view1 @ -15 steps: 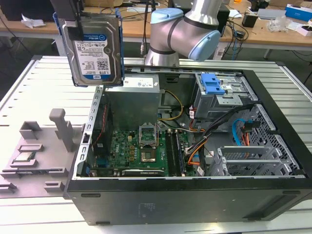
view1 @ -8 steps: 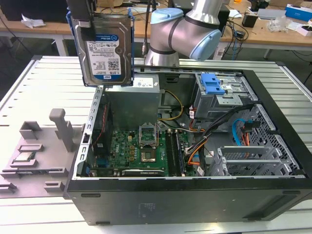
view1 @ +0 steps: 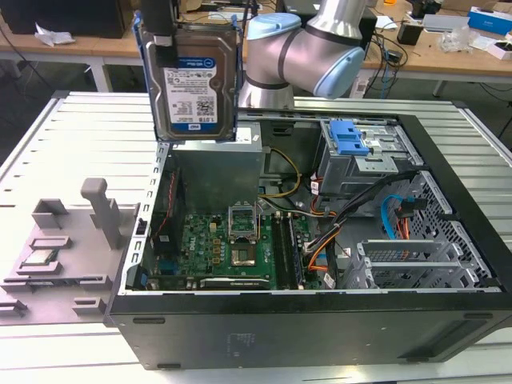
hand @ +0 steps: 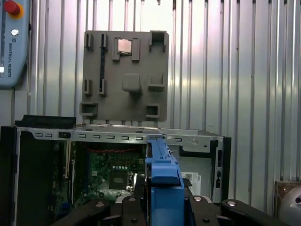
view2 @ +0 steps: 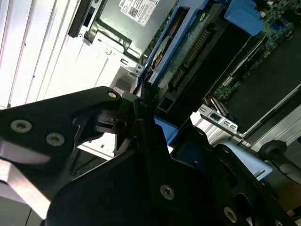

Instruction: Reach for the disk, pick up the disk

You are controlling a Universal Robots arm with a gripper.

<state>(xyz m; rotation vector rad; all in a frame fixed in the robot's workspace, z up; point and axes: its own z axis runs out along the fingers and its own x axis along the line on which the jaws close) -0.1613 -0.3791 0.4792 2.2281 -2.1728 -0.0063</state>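
the ribbed grey metal desk carries an open black computer case, with cluttered wooden benches behind. your black tool is clamped on the flat silver rectangular disk with blue plastic rails. the disk hangs upright, clear of the case, above its far corner on the exterior view's left. the hold looks to sit near one top corner, so the disk could pivot or slip and drop onto the green circuit board below.
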